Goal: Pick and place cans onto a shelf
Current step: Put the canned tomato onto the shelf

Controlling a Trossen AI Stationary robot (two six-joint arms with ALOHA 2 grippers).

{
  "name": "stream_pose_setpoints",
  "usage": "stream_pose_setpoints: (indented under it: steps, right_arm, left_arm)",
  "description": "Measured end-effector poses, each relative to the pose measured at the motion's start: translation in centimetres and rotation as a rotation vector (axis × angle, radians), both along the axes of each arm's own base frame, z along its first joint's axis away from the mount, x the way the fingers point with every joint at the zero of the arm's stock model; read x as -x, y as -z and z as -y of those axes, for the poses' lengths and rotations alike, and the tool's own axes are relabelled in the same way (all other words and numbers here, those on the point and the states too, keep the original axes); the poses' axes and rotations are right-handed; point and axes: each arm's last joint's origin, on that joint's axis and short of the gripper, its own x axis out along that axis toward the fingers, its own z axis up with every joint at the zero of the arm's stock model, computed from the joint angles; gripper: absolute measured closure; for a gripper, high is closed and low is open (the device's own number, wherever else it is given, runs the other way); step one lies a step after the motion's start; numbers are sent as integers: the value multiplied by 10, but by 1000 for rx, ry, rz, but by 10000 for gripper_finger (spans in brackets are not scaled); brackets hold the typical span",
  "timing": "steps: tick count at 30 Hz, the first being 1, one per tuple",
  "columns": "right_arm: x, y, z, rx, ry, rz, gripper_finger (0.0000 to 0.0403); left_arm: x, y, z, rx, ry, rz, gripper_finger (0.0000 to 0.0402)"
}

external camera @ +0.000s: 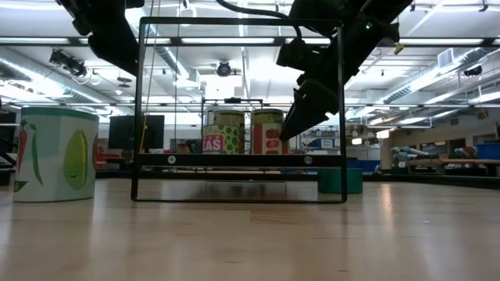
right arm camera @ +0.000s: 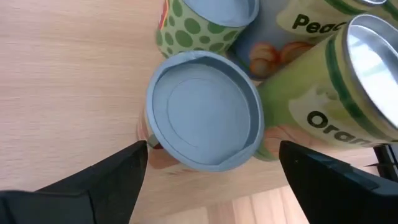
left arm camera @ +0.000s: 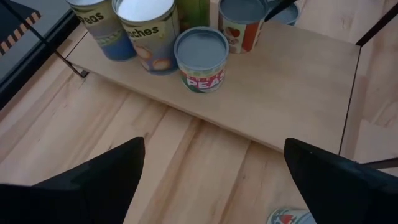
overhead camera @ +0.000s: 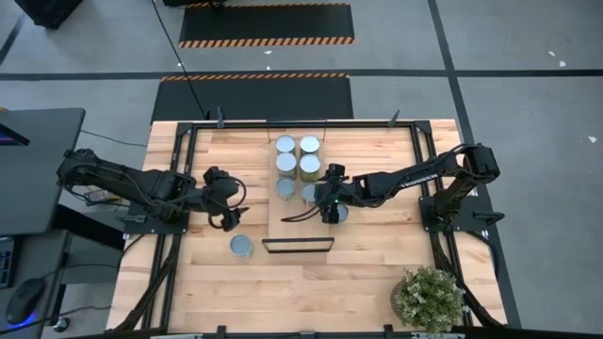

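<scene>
The shelf point(overhead camera: 377, 198) lies mid-table, six cans clustered at its far end. One loose can point(overhead camera: 242, 246) stands upright off the shelf, on the tabletop just beside its near left corner. My left gripper point(overhead camera: 226, 218) hangs above the tabletop left of the shelf, jaws spread and empty, that can just nearside of it, so this arm is nearer. My right gripper point(overhead camera: 330, 215) hovers over the shelf's last-placed can point(right arm camera: 205, 109), spread, nothing pinched
</scene>
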Motion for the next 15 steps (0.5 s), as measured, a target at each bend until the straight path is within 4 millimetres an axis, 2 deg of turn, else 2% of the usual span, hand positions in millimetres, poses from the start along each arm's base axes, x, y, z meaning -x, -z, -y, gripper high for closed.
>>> stream_pose_setpoints:
  steps: [10,15]
  right_arm:
    - [8,2,-2,-30,48,-55,31]
    - [7,-1,1,1,77,-28,31]
  left_arm:
    - [1,0,1,22,-17,6,12]
    - [1,0,1,2,-17,5,12]
